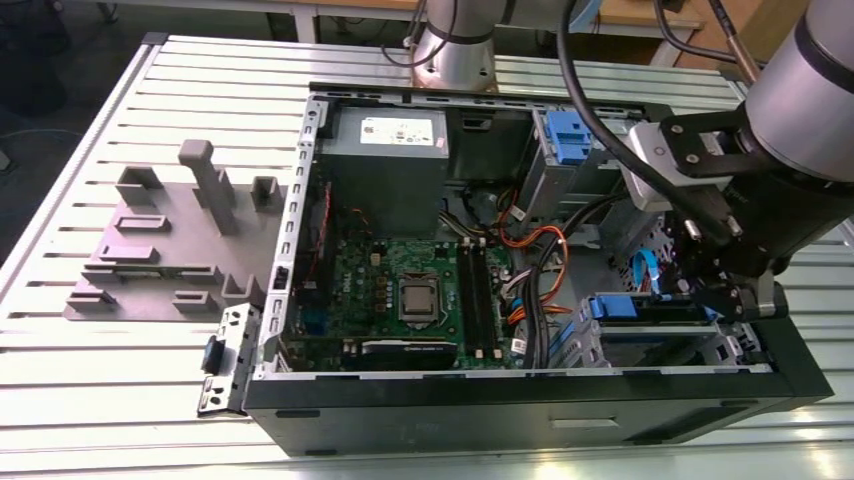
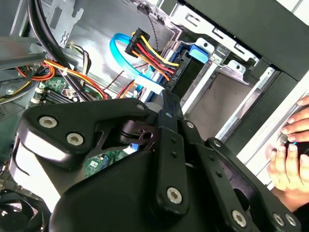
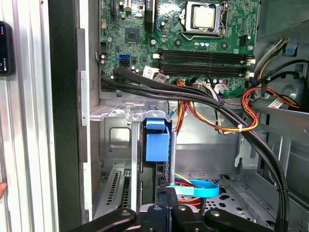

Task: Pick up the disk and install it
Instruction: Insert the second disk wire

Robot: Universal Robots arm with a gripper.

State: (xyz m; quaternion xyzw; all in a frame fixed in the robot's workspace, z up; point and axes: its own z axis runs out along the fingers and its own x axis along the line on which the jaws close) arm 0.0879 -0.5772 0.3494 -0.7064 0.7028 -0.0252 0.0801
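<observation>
Inside the open computer case [image 1: 534,400], at its 4 o'clock corner in the exterior view, the gripper [image 1: 727,300] hangs just above the drive bay [image 1: 654,345]. The disk [image 3: 158,140] sits edge-on in that bay, blue frame showing, seemingly slotted home. Farther off lies the motherboard [image 3: 193,43]; I cannot tell whether the gripper is clenched.

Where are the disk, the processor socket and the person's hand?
disk [image 3: 157,140], first wrist view, on its blue frame.
processor socket [image 1: 416,298], exterior view, on its metal centre.
hand [image 2: 289,166], second wrist view, on the fingers.
</observation>
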